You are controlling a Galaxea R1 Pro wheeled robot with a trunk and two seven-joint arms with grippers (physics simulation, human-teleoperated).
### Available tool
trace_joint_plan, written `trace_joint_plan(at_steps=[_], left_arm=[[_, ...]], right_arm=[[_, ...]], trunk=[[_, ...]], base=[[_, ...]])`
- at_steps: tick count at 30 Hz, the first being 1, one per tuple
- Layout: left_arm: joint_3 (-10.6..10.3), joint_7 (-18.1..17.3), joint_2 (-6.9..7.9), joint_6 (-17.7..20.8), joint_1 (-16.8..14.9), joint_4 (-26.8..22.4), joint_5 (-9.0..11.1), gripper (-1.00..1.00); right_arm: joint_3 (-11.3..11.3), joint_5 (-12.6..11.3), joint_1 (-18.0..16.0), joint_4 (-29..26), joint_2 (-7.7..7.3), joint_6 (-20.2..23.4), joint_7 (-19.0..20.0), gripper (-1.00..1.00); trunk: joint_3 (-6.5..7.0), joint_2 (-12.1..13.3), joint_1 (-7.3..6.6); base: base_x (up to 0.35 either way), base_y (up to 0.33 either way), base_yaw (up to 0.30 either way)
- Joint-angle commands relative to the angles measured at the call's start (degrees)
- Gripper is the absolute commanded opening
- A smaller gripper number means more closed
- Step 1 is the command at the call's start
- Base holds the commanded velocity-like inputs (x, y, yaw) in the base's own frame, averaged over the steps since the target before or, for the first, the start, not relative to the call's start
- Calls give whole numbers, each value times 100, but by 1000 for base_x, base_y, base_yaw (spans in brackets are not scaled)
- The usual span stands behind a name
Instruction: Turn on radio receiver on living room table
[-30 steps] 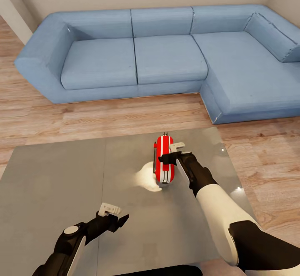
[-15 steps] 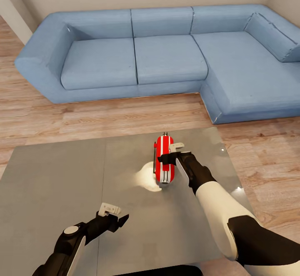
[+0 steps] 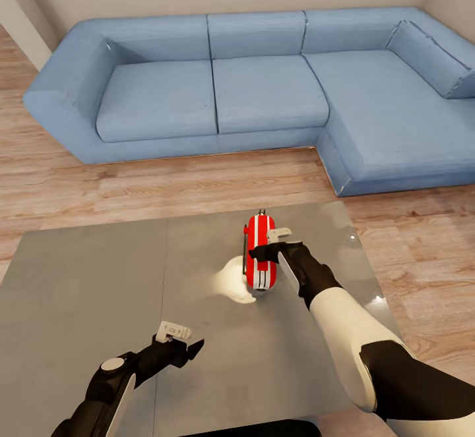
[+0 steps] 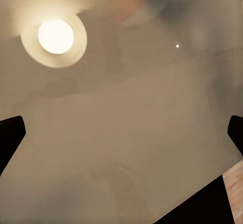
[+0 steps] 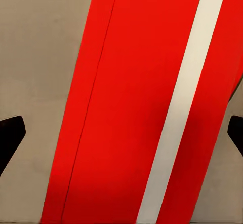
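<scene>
Since the radio receiver [image 3: 260,251] lying near the worktop's [image 3: 86,279] far right corner looks light, hard-shelled and slippery, we'd press gently with the open right hand [image 3: 272,246] hovering right over its middle, left hand [image 3: 181,339] open too.

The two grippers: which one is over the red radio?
The right gripper: it sits over the radio receiver. The left gripper hangs above bare table, nearer the robot.
</scene>
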Motion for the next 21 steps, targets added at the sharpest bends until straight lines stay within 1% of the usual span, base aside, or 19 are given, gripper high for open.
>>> trace_joint_plan(at_steps=[1,12,13,21], left_arm=[[0,0,0,0,0,0,1,100],[0,-1,0,0,0,0,1,100],[0,-1,0,0,0,0,2,100],[0,-1,0,0,0,0,2,100]], right_arm=[[0,0,0,10,0,-1,-1,100],[0,0,0,47,0,-2,-3,100],[0,0,0,47,0,-2,-4,-100],[0,-9,0,64,0,-66,-6,-100]], trunk=[[0,0,0],[0,0,0],[0,0,0],[0,0,0]], base=[[0,0,0],[0,0,0],[0,0,0],[0,0,0]])
